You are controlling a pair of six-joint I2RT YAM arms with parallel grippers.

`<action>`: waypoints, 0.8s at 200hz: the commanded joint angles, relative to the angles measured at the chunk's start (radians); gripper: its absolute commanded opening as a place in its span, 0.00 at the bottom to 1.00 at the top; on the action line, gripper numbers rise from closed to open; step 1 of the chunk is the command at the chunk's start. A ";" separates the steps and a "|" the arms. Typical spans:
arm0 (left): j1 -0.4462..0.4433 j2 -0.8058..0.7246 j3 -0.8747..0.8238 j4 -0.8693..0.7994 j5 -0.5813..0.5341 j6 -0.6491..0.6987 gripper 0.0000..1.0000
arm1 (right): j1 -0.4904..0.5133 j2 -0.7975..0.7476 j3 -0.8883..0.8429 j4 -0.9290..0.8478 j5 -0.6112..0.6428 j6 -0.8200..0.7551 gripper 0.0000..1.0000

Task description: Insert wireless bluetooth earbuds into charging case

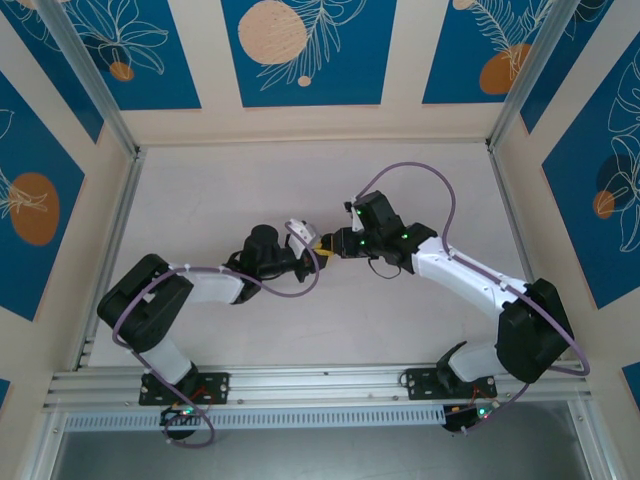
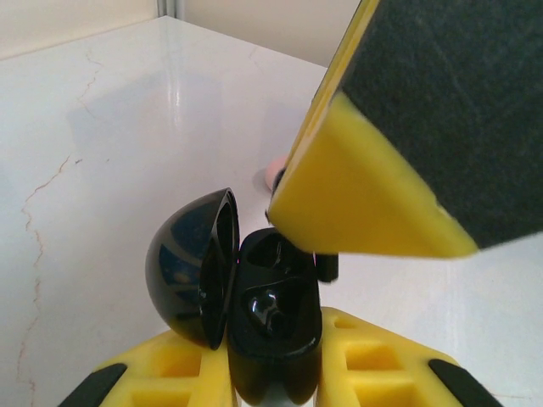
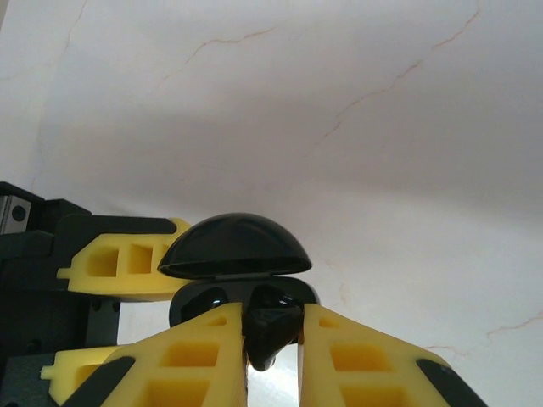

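Observation:
My left gripper (image 2: 271, 343) is shut on the black charging case (image 2: 293, 339), whose domed lid (image 2: 188, 264) stands open to the left. A glossy black shape (image 2: 265, 307) sits in the case's near socket. My right gripper (image 3: 271, 315) is shut on a black earbud (image 3: 273, 337), held right at the open case (image 3: 199, 301) under its lid (image 3: 233, 244). In the left wrist view a right finger (image 2: 399, 127) hangs over the case's far socket, with a bit of the held earbud (image 2: 327, 267) below it. The two grippers (image 1: 325, 247) meet mid-table.
A pale pink shape shows just behind the right finger. The left gripper's yellow fingers (image 3: 119, 259) show left of the case in the right wrist view. Open tabletop (image 1: 250, 180) lies around both arms.

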State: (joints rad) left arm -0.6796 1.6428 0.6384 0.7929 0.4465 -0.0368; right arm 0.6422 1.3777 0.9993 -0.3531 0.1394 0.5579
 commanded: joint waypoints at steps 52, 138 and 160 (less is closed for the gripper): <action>-0.010 -0.028 -0.011 0.063 0.006 -0.031 0.22 | 0.010 -0.014 0.002 0.078 0.062 0.017 0.19; -0.011 -0.025 -0.007 0.091 -0.008 -0.061 0.22 | 0.031 0.021 0.010 0.080 0.069 0.015 0.19; -0.011 -0.027 -0.007 0.093 -0.022 -0.068 0.22 | 0.040 0.022 0.012 0.069 0.076 0.011 0.19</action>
State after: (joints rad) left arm -0.6796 1.6409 0.6296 0.8310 0.4404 -0.0814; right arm 0.6640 1.3933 0.9993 -0.2901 0.1982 0.5583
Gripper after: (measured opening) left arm 0.221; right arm 0.189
